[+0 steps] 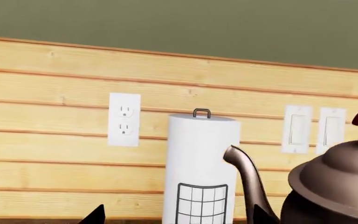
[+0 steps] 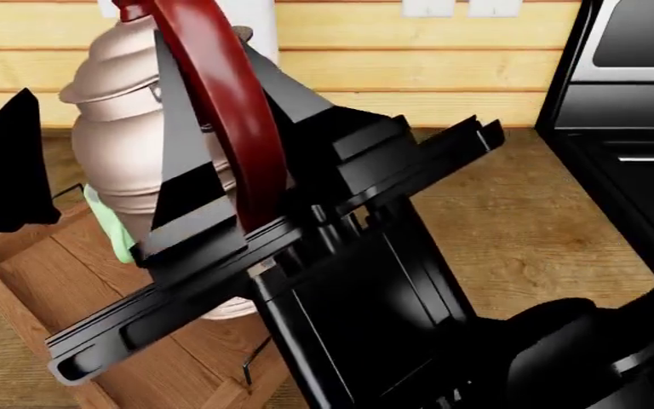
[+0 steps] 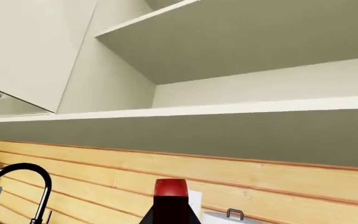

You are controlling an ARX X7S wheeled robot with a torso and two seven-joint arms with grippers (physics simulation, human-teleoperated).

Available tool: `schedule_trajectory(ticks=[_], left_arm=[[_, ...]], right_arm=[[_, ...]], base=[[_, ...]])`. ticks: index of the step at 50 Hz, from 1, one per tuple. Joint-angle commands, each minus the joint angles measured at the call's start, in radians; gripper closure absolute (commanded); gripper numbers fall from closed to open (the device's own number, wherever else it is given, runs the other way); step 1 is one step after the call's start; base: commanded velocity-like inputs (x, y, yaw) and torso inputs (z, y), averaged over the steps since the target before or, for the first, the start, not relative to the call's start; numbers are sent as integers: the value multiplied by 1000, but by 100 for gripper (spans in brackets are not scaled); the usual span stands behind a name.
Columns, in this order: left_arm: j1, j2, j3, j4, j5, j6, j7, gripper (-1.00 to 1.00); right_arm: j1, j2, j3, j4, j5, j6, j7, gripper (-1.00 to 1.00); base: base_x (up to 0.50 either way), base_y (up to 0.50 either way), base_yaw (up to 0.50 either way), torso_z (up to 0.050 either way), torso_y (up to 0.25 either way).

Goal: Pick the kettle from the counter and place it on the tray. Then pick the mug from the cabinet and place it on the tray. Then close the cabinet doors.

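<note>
A: Where is the kettle (image 2: 134,145)?

B: Upper left of the head view: its copper-pink body stands over the wooden tray (image 2: 43,281), base at the tray floor; whether it rests there cannot be told. The dark red handle (image 2: 231,128) arcs through the frame's centre.

A: And the right gripper (image 2: 231,200)?

B: Its black fingers (image 2: 191,200) are clamped on that handle, narrowly parted, one on each side.

A: The left gripper?

B: A black shape at the head view's left edge; its opening cannot be told. In the left wrist view the kettle's spout (image 1: 247,179) sits at lower right, beside the white paper roll (image 1: 201,168).

A: The mug (image 2: 109,223)?

B: A pale green sliver shows on the tray, just behind the kettle's body.

A: Surroundings?

B: Wood-grain counter (image 2: 520,230) centre right, black oven (image 2: 633,128) at the right edge, open cabinet (image 3: 241,51) shelves across the right wrist view.
</note>
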Motion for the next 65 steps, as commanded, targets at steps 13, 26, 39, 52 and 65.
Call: schedule_trajectory(ticks=[13, 26, 39, 52, 65], left_arm=[[49, 11, -42, -2, 41, -4, 39, -100], [70, 17, -61, -7, 67, -5, 62, -100], [77, 15, -64, -9, 71, -1, 65, -100], [75, 10, -60, -11, 69, 4, 62, -100], [90, 16, -66, -8, 85, 6, 74, -100]], right_arm=[[-215, -79, -10, 194, -228, -88, -140, 100], [-255, -120, -21, 222, -264, -102, -160, 100], [-307, -93, -26, 255, -287, -140, -185, 100], [-347, -83, -38, 274, -307, -158, -201, 100], [-365, -86, -29, 289, -320, -170, -211, 100]], base=[[0, 0, 0, 0, 1], [0, 0, 0, 0, 1], [0, 0, 0, 1, 0], [0, 0, 0, 0, 1], [0, 0, 0, 0, 0]])
